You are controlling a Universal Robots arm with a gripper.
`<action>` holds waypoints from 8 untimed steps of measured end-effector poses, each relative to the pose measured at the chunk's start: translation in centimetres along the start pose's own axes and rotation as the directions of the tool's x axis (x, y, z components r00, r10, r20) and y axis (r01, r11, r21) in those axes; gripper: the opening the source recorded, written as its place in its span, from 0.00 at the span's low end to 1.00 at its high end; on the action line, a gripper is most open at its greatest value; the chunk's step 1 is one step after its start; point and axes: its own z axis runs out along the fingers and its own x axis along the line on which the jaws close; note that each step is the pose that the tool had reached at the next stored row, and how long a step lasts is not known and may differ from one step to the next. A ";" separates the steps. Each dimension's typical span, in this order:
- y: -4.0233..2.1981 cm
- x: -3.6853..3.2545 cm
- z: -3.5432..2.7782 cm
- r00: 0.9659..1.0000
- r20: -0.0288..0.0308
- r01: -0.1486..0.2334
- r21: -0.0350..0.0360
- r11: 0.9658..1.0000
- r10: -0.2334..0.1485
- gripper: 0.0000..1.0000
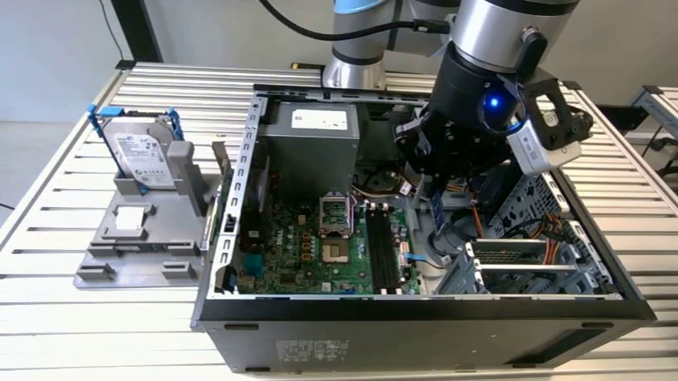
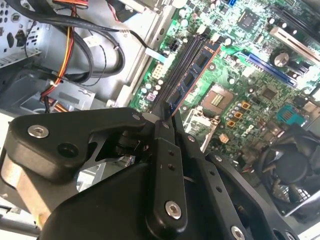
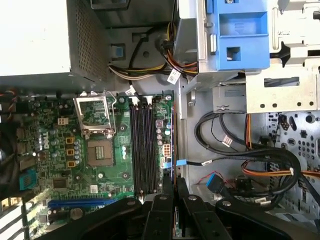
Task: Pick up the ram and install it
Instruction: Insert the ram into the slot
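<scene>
Inside the open case: you have the gripper [image 1: 433, 202] lowered from above, between the motherboard [image 1: 317, 246] and the metal drive cage [image 1: 529, 238].
Fingers: you can see them pressed together on a thin stick, one finger [image 3: 183, 192] on each flat side. In the second wrist view the gripper [image 2: 167, 107] pinches one end of it.
Ram: it is clamped in the gripper [image 3: 173, 182]. In the first wrist view you see the ram [image 3: 173, 140] edge-on as a narrow line. In the second wrist view the ram [image 2: 196, 70] shows its dark face with black chips. In the exterior view the ram [image 1: 434, 214] hangs just under the fingertips.
Ram against slots: it runs parallel to the black memory slots [image 3: 142, 145], on their drive-cage side, and is not seated in any of them.
Motherboard: you can see the green board flat on the case floor, with the processor socket [image 3: 97, 150] just beside the slots on the side away from the ram.
Cables: black and orange wiring [image 3: 240, 155] loops near the ram on the cage side.
Outside the case: a silver hard drive [image 1: 138, 151] in a blue frame stands upright on a grey holder [image 1: 138, 238], at the exterior view's left, on the slatted table [image 1: 63, 317].
</scene>
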 end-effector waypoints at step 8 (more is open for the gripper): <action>0.37 0.58 1.01 1.000 0.001 0.000 0.000 1.000 0.000 0.00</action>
